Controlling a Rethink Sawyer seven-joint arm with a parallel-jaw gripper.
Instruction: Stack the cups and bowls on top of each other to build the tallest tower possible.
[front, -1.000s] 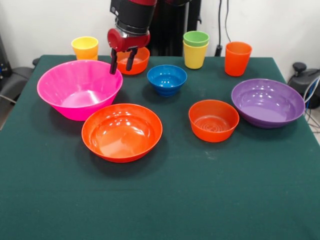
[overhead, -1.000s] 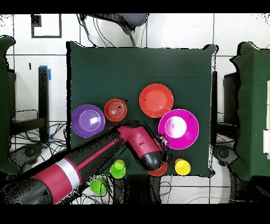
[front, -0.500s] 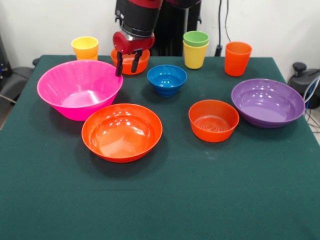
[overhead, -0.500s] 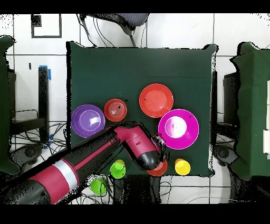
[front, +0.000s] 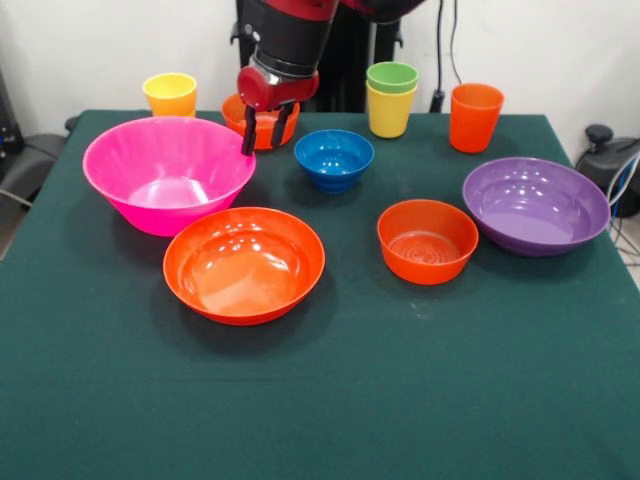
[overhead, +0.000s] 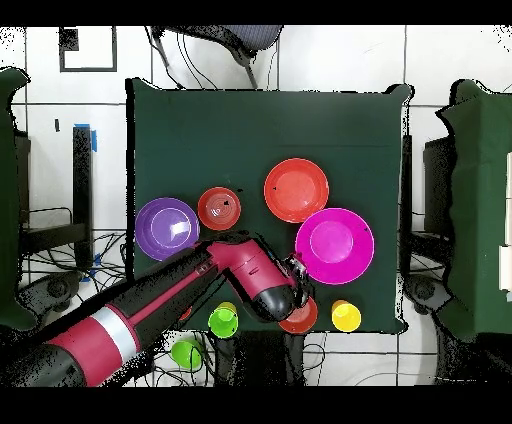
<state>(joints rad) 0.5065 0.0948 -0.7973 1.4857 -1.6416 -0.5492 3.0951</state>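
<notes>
Resting on the green table (front: 330, 400), the big pink bowl (front: 168, 176) sits just left of the gripper (front: 263, 131), whose two fingers hang wide open and empty, their tips beside its rim, before a small orange bowl (front: 236, 111).

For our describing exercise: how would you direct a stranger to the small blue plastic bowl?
Start at the big deep pink plastic bowl on the green table. Beside it, past the robot's gripper, stands the small blue plastic bowl. It is the only blue piece.
</notes>
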